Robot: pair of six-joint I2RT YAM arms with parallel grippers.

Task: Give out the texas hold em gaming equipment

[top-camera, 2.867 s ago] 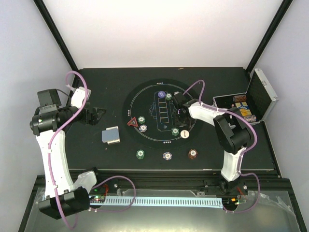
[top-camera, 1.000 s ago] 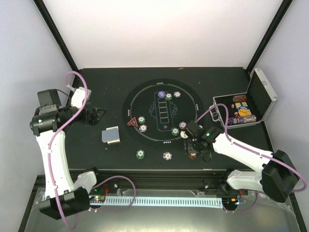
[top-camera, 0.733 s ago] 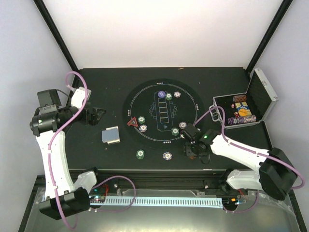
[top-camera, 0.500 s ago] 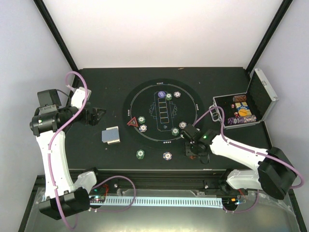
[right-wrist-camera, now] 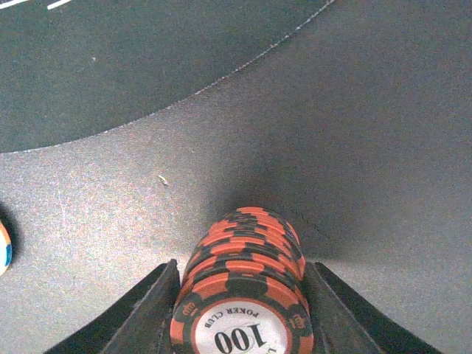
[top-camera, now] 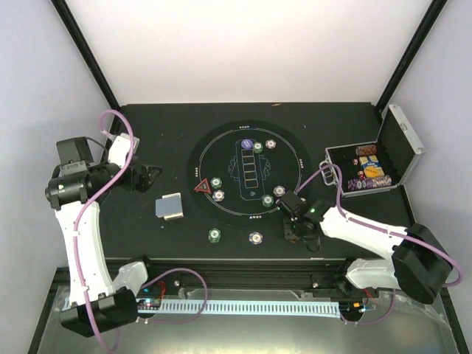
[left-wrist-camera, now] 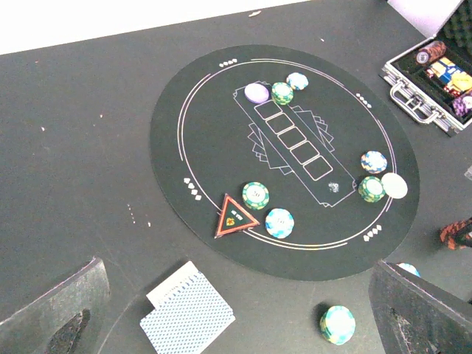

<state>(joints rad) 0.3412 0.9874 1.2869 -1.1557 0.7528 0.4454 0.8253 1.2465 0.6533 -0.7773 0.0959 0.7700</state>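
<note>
Low in the right wrist frame, my right gripper (right-wrist-camera: 242, 280) clamps the maroon chip stack (right-wrist-camera: 247, 247), which stands on the table (right-wrist-camera: 383, 147) just outside the mat (right-wrist-camera: 110, 66); my left gripper (left-wrist-camera: 240, 284) is spread wide.

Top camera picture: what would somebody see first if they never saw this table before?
Probably the big round black mat with white lines in the middle, dotted with small colourful chips. Then the open silver case at the right edge, and the right gripper pinching a red-orange chip stack marked 100 just off the mat's near rim.
</note>
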